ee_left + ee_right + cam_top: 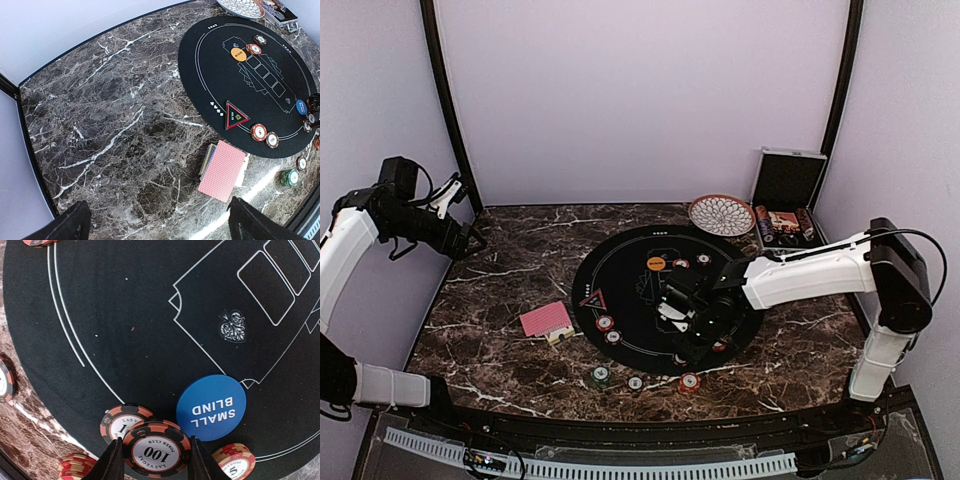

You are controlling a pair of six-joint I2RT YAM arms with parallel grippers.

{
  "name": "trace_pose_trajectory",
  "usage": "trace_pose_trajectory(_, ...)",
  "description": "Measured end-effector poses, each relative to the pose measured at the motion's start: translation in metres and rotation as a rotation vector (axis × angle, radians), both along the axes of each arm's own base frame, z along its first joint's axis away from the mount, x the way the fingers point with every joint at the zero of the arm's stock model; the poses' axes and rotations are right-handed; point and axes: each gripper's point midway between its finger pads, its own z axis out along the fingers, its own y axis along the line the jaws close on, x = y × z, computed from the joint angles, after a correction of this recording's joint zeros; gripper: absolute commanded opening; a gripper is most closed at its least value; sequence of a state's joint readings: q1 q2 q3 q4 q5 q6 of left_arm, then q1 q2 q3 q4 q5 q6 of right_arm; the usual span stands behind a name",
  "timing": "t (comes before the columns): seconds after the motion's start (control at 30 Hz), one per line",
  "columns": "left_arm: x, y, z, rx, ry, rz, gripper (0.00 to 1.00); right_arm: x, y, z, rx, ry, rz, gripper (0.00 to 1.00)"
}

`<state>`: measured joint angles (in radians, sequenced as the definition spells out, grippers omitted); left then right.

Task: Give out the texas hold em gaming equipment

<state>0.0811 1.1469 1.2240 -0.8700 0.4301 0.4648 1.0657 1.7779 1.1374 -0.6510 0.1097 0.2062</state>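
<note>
My right gripper (156,461) is shut on a black-and-orange "100" poker chip (157,450), just above the near part of the round black mat (620,275). A second chip (117,420) lies under it, the blue "SMALL BLIND" disc (211,407) is beside it, and a red "5" chip (235,460) lies to the right. The pink-backed card deck (546,320) lies on the marble left of the mat and also shows in the left wrist view (225,170). The orange disc (656,264) lies on the mat. My left gripper (470,240) is open and empty, high at the far left.
A red chip, a black chip and a red triangle marker (235,116) lie at the mat's left rim. Green (601,376), black (635,383) and red (690,382) chips lie on the marble near the front edge. The patterned bowl (721,214) and open silver case (786,200) stand at the back right.
</note>
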Motion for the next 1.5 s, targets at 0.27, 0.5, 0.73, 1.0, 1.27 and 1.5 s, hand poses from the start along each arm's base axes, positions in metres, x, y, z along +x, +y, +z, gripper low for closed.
trace_pose_trajectory(0.27, 0.0, 0.0, 0.0, 0.0, 0.0, 0.0, 0.99, 0.003, 0.005, 0.001, 0.022, -0.011, -0.012, 0.22)
trace_pose_trajectory(0.5, 0.0, 0.0, 0.0, 0.0, 0.0, 0.0, 0.99, 0.002, 0.007, -0.002, 0.026, -0.003, -0.011, 0.24)
trace_pose_trajectory(0.73, 0.0, 0.0, 0.0, 0.0, 0.0, 0.0, 0.99, 0.001, 0.008, -0.005, 0.031, 0.008, -0.009, 0.25)
trace_pose_trajectory(1.0, 0.0, 0.0, 0.0, 0.001, -0.001, -0.001, 0.99, -0.002, 0.008, -0.01, 0.028, 0.022, -0.008, 0.31)
trace_pose_trajectory(1.27, 0.0, 0.0, 0.0, 0.002, -0.001, -0.002, 0.99, -0.003, 0.009, -0.011, 0.032, 0.029, -0.012, 0.47)
trace_pose_trajectory(1.5, 0.0, 0.0, 0.0, 0.004, -0.002, -0.003, 0.99, -0.005, 0.01, -0.011, 0.035, 0.034, -0.019, 0.52)
